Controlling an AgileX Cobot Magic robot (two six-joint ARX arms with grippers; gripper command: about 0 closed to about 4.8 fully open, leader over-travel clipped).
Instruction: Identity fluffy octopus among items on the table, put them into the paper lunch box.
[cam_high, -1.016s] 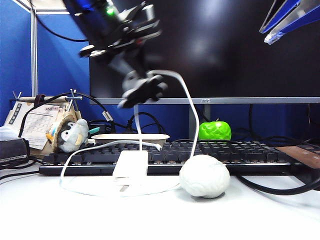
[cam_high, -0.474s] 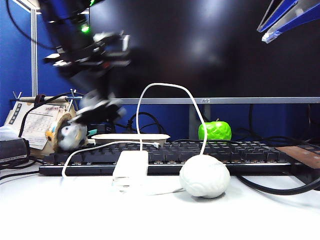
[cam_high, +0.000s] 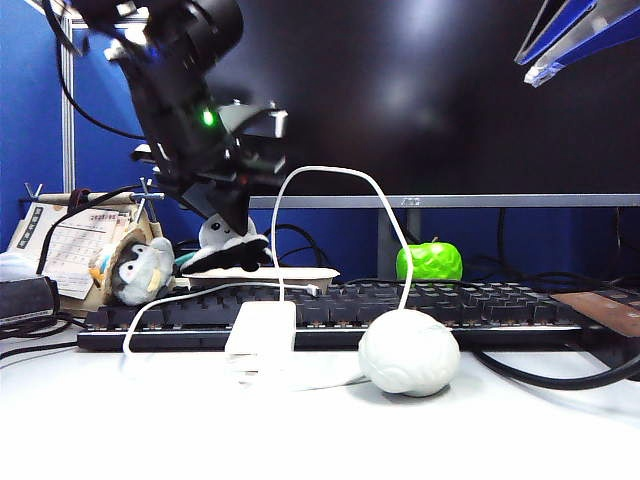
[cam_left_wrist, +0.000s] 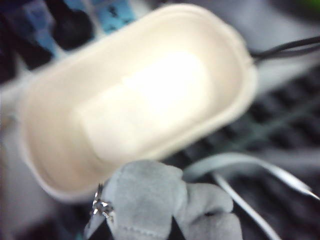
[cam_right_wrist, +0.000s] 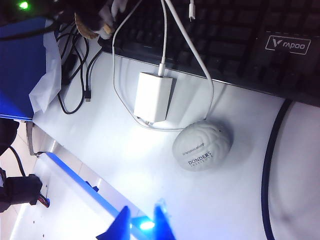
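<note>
The octopus (cam_high: 228, 246) hangs in the left gripper (cam_high: 232, 240), just above the left end of the box (cam_high: 262, 274). In the exterior view its pale head shows under the dark fingers, with black tentacles trailing toward the box rim; whether they touch the rim cannot be told. The left wrist view shows the grey plush (cam_left_wrist: 160, 202) close to the camera and the box's (cam_left_wrist: 55, 165) empty, oval hollow right below it, so the fingers are narrowed around the octopus.

The box sits on the far side of the keyboard (cam_high: 420, 305), left of centre. Left of it leans a bird plush (cam_high: 140, 270). On the near side of the keyboard, a white charger (cam_high: 262, 330) with its looping cable and a brain-shaped ball (cam_high: 409, 352) rest on the worktop (cam_high: 320, 430).

The right gripper (cam_right_wrist: 142, 226) hovers well off to the right, above the worktop near the ball (cam_right_wrist: 202, 146), its fingers nearly closed and holding nothing.

Judged from this, the pick and carry are done. What is left is to lower a little over the box's middle, let go, and pull the arm away. The box holds nothing yet.
</note>
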